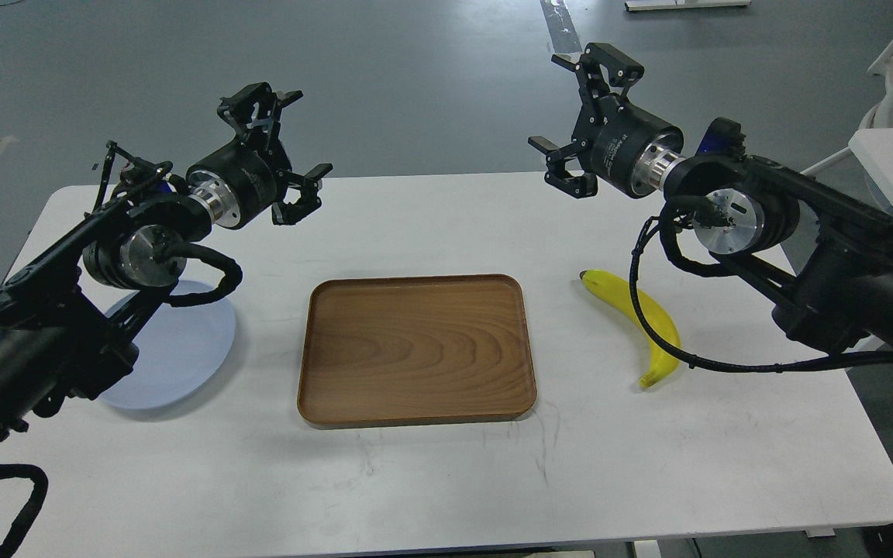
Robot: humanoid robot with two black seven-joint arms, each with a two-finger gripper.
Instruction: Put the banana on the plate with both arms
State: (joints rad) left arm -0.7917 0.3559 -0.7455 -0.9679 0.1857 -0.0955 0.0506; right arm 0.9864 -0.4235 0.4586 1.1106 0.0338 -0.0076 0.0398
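Still banana off plate.

White table, rounded corners, faint dark scuffs near the front middle. Three items resting directly on top. Brown wooden tray, rectangular with a raised rim, flat at the centre, below and between the two sets of jaws. Pale blue-grey plate flat toward the left edge, below and left of the left jaws, partly hidden by the arm. Yellow banana lying on its side, below and slightly right of the right jaws, apart from the tray.
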